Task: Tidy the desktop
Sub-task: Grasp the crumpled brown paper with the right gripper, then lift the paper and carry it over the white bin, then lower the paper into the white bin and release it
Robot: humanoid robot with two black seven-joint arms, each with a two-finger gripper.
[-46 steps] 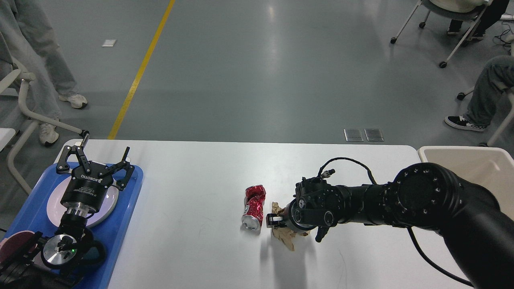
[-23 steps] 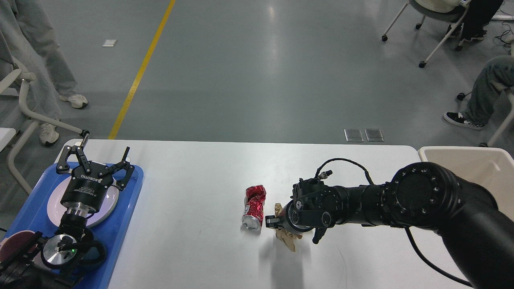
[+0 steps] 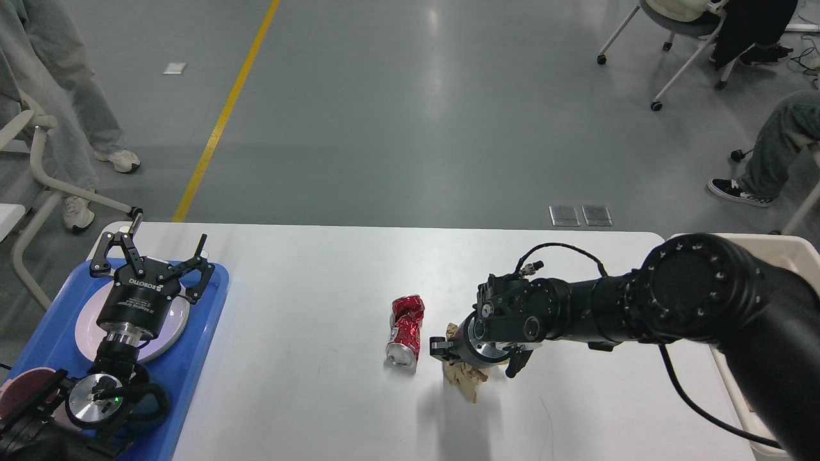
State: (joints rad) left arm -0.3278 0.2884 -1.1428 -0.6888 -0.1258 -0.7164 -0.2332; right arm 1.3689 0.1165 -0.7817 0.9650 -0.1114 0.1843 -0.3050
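The white desktop fills the lower view. A crushed red can lies on it near the middle. Just right of the can, my right gripper is shut on a crumpled brown paper and holds it a little above the surface, with its shadow on the desktop below. My left gripper is open and empty, raised over the blue tray at the left end.
A white plate lies in the blue tray under my left gripper. A beige bin stands off the desktop's right end, partly hidden by my right arm. People and chairs are on the floor beyond.
My right gripper has shifted slightly right, away from the can, with the brown paper in it. The paper's shadow has dropped lower. The left arm has not moved.
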